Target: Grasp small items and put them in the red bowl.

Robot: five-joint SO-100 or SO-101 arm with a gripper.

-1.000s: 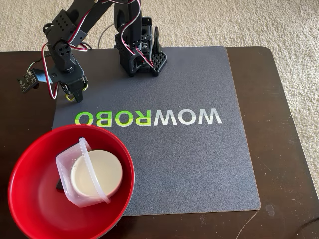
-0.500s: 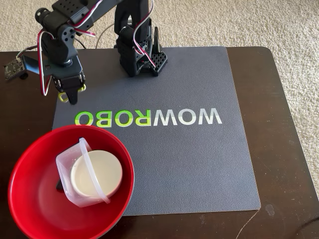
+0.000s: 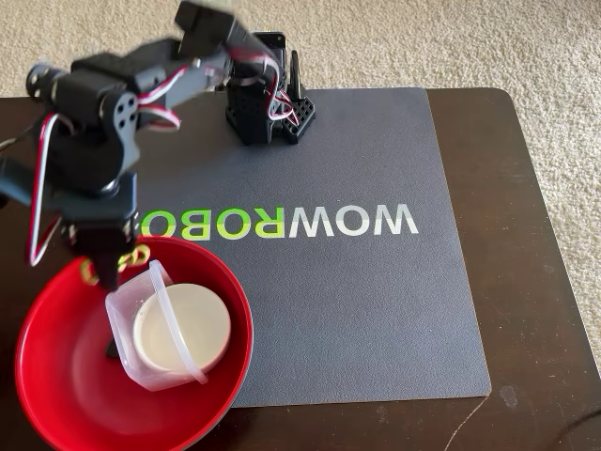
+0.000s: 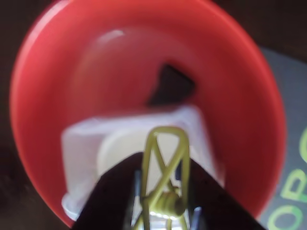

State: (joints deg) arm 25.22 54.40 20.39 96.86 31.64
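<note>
The glossy red bowl (image 3: 56, 376) sits at the table's front left and fills the wrist view (image 4: 57, 86). Inside it lies a clear square tub (image 3: 127, 310) holding a small white round bowl (image 3: 180, 326); a dark grey piece (image 4: 170, 85) peeks out behind the tub. My gripper (image 3: 105, 268) hangs over the bowl's far rim, shut on a yellow-green wire clip (image 4: 164, 163), whose loops show beside the fingers (image 3: 89, 272).
A grey mat (image 3: 357, 301) printed WOWROBO covers the dark wooden table (image 3: 526, 282). The arm's base (image 3: 268, 113) stands at the mat's far edge. Beige carpet (image 3: 470, 42) lies beyond the table.
The arm has swung forward from the mat's far left corner to above the red bowl's rim, carrying the yellow-green clip with it. The bowl and its contents have stayed put.
</note>
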